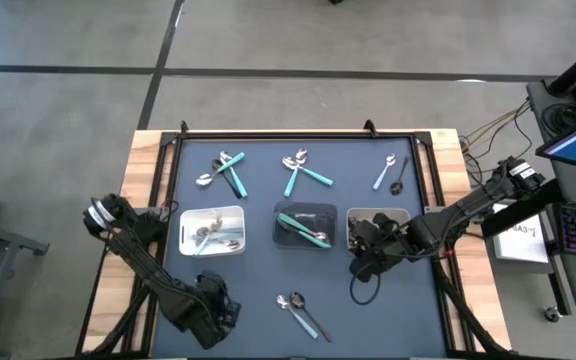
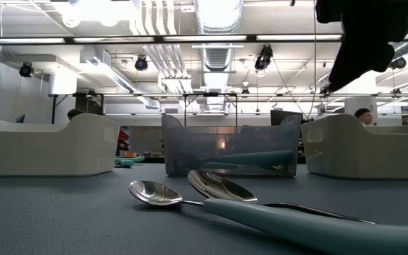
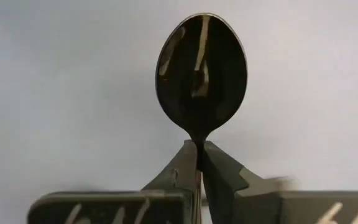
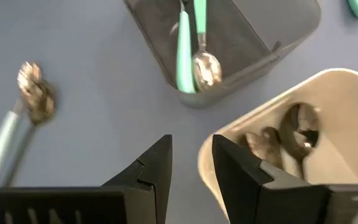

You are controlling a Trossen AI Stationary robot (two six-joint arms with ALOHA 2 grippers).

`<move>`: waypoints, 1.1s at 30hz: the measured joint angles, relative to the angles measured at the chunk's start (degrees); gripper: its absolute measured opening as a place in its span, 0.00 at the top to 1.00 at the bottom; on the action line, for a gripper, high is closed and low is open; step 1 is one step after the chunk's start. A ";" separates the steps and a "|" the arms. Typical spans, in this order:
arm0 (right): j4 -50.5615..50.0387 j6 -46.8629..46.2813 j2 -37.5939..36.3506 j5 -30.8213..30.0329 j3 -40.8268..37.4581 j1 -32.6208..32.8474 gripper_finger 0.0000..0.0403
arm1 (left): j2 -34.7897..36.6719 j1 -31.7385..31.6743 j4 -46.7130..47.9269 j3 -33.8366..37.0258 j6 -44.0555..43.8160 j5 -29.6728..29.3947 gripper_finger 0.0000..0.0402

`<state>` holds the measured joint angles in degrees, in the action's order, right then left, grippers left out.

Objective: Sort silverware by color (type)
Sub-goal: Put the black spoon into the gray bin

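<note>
— Where's the left gripper (image 3: 199, 163) just now?

— Down at the near edge of the bench (image 1: 268, 320), on the left side. Its fingers (image 3: 179, 171) are pinched tight on the neck of a dark spoon (image 3: 201, 74), and the bowl stands straight out beyond the fingertips. It is a glossy black oval with pale streaks of reflection.

— And the right gripper (image 4: 191, 163)?

— It hangs over the right-hand tray (image 1: 376, 215), fingers standing a little apart with nothing between them. From its wrist you look past them to a white tray (image 4: 328, 124) with dark spoons (image 4: 297, 134) inside, and a grey tray (image 4: 241, 56) holding a teal-handled spoon (image 4: 194, 43).

— Those are the sorted ones?

— Another white tray sits left in the row, the grey one in the middle, with the teal handles lying slantwise in it. The right one under the arm holds the dark spoons.

— What's loose on the bench?

— Two crossed clusters (image 1: 226, 170) of silver and teal pieces at the far side, another pair (image 1: 390, 172) far right, one silver and one dark. Near the front lies a small pair (image 1: 303, 312); at bench level they are two shiny bowls (image 2: 183, 193) side by side, one with a teal handle (image 2: 317, 227).
</note>
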<state>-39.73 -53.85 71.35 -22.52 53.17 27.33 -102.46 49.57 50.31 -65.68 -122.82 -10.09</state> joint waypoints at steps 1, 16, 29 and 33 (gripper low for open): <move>0.85 -0.76 0.00 0.00 0.00 0.00 0.73 | 0.13 -0.06 1.28 -1.04 -0.53 -2.15 1.00; 25.96 -0.95 0.00 0.09 0.00 0.02 0.73 | 0.18 -9.35 0.92 -14.02 2.81 -49.36 1.00; 29.75 -0.08 0.00 0.01 0.00 0.02 0.73 | -1.67 -22.61 -8.85 -25.45 34.24 -46.91 1.00; 29.77 1.58 0.00 -1.82 0.00 0.00 0.73 | -3.07 -24.47 -17.22 -25.59 39.70 -44.42 1.00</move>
<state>-9.96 -52.28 71.35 -24.34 53.17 27.33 -105.53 25.10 33.09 -91.26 -83.12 -54.52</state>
